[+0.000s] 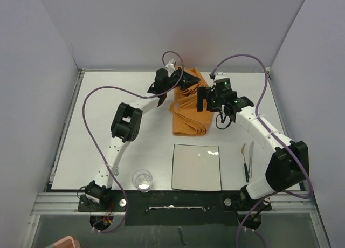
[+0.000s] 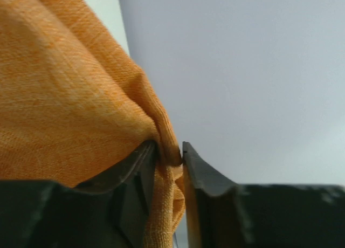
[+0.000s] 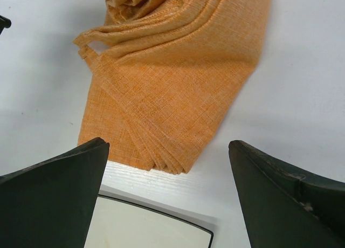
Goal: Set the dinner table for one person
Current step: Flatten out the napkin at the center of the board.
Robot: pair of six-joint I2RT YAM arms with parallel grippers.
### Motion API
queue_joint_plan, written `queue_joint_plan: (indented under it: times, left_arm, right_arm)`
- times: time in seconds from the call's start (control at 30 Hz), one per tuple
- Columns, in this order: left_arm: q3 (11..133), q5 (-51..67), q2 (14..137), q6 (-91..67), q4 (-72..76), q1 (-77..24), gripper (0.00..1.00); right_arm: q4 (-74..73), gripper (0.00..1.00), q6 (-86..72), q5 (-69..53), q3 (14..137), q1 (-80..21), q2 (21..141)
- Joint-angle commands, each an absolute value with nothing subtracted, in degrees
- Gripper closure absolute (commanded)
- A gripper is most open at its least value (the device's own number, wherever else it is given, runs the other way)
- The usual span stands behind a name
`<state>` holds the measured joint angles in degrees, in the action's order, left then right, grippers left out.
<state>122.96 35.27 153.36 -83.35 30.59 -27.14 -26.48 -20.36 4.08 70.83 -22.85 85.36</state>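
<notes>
Along the near edge of the dinner table (image 1: 97, 124) stand a clear glass (image 1: 142, 179), a square white plate (image 1: 197, 167) and, on the right, cutlery (image 1: 247, 162). Beyond the plate lies the folded orange cloth (image 1: 188, 110). The right gripper (image 3: 167, 151) hangs over it, spread wide and holding nothing. Farther back, the left gripper (image 2: 170, 156) pinches a fold of the cloth.

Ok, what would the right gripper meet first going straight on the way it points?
Probably the orange cloth, at its near folded end, which sits between the fingers of the open right gripper; depth unclear.
</notes>
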Motion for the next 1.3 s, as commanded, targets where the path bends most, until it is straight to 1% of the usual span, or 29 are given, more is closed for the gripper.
queue_joint_plan:
  times: [0.0, 0.03, 0.07, 0.1, 0.17, 0.2, 0.23, 0.27, 0.33, 0.37, 0.43, 0.5, 0.57, 0.63, 0.73, 0.8, 0.87, 1.07, 1.27]
  left_arm:
    - [127.6, 40.1, 153.0, -85.7, 44.0, -27.9, 0.69]
    - [128.2, 41.1, 152.6, -85.1, 44.3, -27.9, 0.6]
    - [128.6, 42.2, 152.1, -84.8, 44.3, -28.0, 0.47]
    - [128.7, 43.2, 151.5, -84.3, 44.5, -28.0, 0.37]
    - [127.9, 45.5, 150.0, -83.2, 45.1, -27.8, 0.25]
    - [126.7, 46.4, 149.0, -82.8, 45.1, -27.7, 0.22]
    - [125.5, 47.6, 147.8, -82.5, 45.4, -27.3, 0.07]
    - [123.9, 49.3, 146.7, -82.1, 46.1, -26.8, 0.03]
    - [118.4, 50.9, 142.7, -79.1, 45.3, -24.8, 0.02]
    - [114.5, 50.6, 139.2, -74.2, 41.0, -23.4, 0.02]
    - [106.6, 44.7, 128.0, -57.4, 23.8, -20.6, 0.02]
    - [105.4, 36.3, 121.9, -41.7, 3.6, -18.8, 0.02]
    - [108.4, 30.3, 121.2, -32.6, -11.9, -17.9, 0.02]
    - [108.3, 26.2, 121.2, -28.0, -20.4, -17.5, 0.02]
    - [99.3, 26.7, 119.4, -30.3, -14.3, -15.7, 0.02]
    - [96.1, 27.2, 119.6, -31.9, -11.8, -15.1, 0.02]
    - [96.7, 26.9, 121.6, -31.5, -12.6, -15.2, 0.02]
    - [96.9, 29.8, 127.4, -34.0, -8.8, -15.4, 0.02]
    - [92.5, 35.2, 131.2, -39.6, -0.2, -15.0, 0.02]
  right_arm:
    - [-23.6, 0.0, -19.5, 3.7, 70.5, -22.8, 82.4]
    - [-23.5, 0.0, -19.5, 3.6, 70.5, -22.8, 82.4]
    - [-23.4, 0.0, -19.4, 3.4, 70.6, -22.8, 82.4]
    - [-23.3, 0.0, -19.4, 3.4, 70.7, -22.8, 82.3]
    - [-23.1, 0.0, -19.3, 3.3, 70.5, -22.8, 82.3]
    - [-23.0, 0.0, -19.3, 3.2, 70.4, -22.8, 82.3]
    - [-22.9, 0.0, -19.2, 2.9, 70.4, -22.8, 82.5]
    - [-22.8, 0.0, -19.2, 2.4, 70.3, -22.8, 82.7]
    - [-22.8, 0.01, -19.4, 1.4, 70.3, -22.8, 83.5]
    - [-22.9, 0.01, -19.3, 0.8, 70.5, -23.0, 84.1]
    - [-23.1, 0.01, -18.7, 0.3, 71.2, -23.3, 85.0]
    - [-23.5, 0.01, -17.6, 0.4, 72.2, -23.8, 85.8]
    - [-23.9, 0.01, -17.2, 0.0, 73.3, -24.0, 86.7]
    - [-24.2, 0.01, -17.1, -0.1, 74.2, -24.3, 87.3]
    - [-23.8, 0.01, -17.1, -0.7, 74.7, -24.6, 87.6]
    - [-24.1, 0.01, -16.8, -0.7, 75.2, -24.8, 87.8]
    - [-24.1, 0.01, -16.2, -0.8, 75.3, -24.8, 87.8]
    - [-24.2, 0.01, -15.7, -1.3, 75.6, -24.9, 87.7]
    - [-24.3, 0.01, -14.7, -0.9, 75.6, -24.9, 86.5]
